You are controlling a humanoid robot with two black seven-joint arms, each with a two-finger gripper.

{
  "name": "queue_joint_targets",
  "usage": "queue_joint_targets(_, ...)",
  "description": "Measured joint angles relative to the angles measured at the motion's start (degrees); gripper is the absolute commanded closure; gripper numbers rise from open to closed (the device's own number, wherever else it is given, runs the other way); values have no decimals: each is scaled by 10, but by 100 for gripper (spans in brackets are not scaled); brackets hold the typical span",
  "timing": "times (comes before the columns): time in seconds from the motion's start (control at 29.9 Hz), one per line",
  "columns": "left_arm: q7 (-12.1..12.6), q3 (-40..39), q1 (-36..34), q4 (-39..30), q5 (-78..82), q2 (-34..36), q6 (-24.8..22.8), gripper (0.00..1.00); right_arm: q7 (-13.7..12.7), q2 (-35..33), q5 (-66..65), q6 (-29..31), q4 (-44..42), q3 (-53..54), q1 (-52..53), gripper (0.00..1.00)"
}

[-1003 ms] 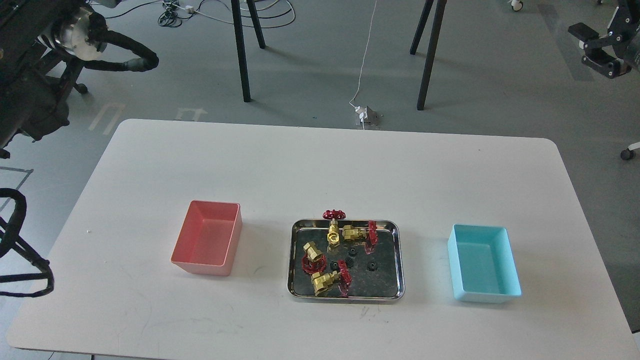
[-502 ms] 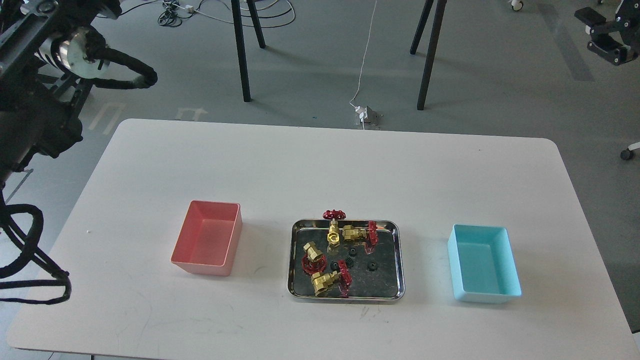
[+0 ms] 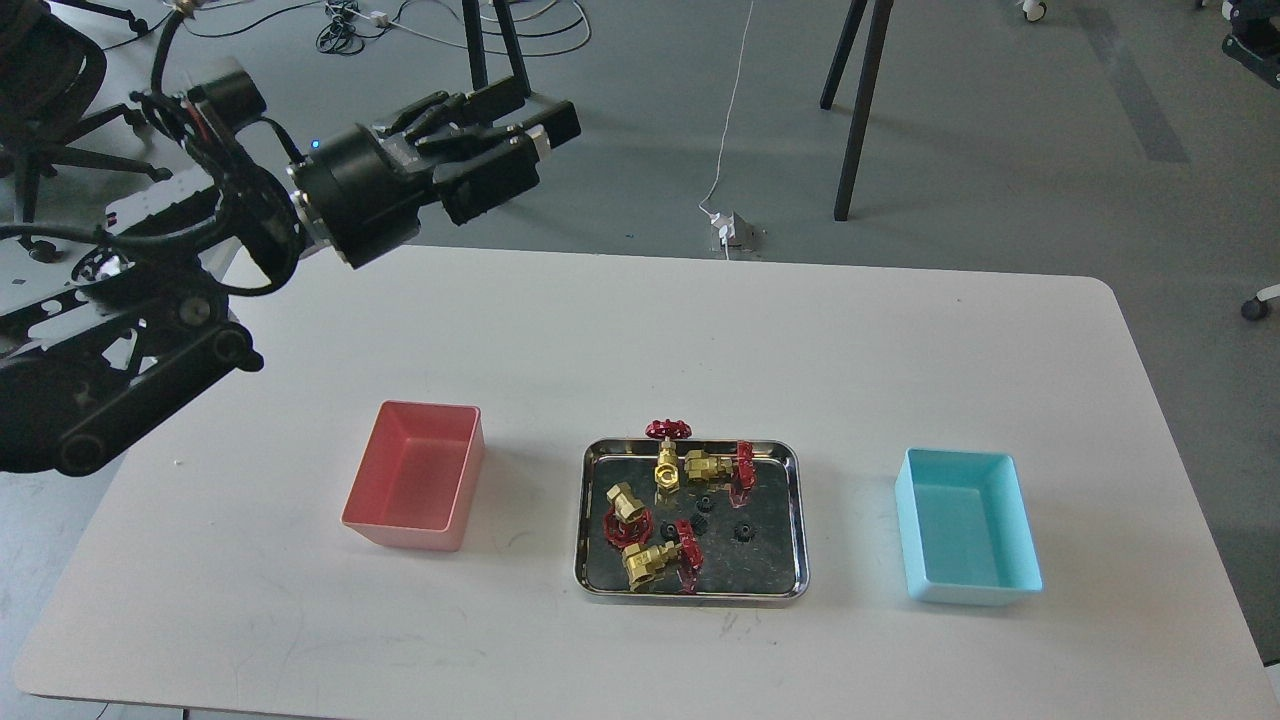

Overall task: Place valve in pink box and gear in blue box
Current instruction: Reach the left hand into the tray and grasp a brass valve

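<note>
Four brass valves with red handwheels lie in a shiny steel tray [image 3: 802, 520] at the table's middle front: one upright [image 3: 667, 468], one beside it [image 3: 708, 465], one at the left [image 3: 625, 503], one at the front [image 3: 645, 563]. Small black gears [image 3: 743, 531] [image 3: 706, 502] lie between them. The pink box [image 3: 412, 534], empty, stands left of the tray. The blue box [image 3: 962, 592], empty, stands to its right. My left gripper [image 3: 535, 115] hovers high over the table's far left edge, pointing right, holding nothing; its fingers look dark and overlapped. Only a dark bit of my right gripper [image 3: 1252, 42] shows at the top right corner.
The white table [image 3: 640, 330] has rounded corners, with grey floor beyond it. Black stand legs [image 3: 485, 110] [image 3: 858, 110], a white cable with a plug block [image 3: 732, 232] and an office chair [image 3: 50, 70] are behind the far edge.
My left arm has swung in from the left edge, bringing its gripper over the table's far left. My right gripper has moved up and right, nearly out of view. The objects have not moved.
</note>
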Motion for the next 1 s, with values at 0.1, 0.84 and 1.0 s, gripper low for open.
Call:
queue_joint_targets(0.1,18,25,57,-7,163,-6,89,9,-1,0,0,0,-6,0,1,1)
queue_joint_targets(0.84,112,106,220,159,211,-217,123,6,-16,0,-19,0,-6,-1,19,1)
queue_joint_targets(1.0,111,107,224,199,211,-247,123,6,-16,1,-24,0,-7,-1,18,1)
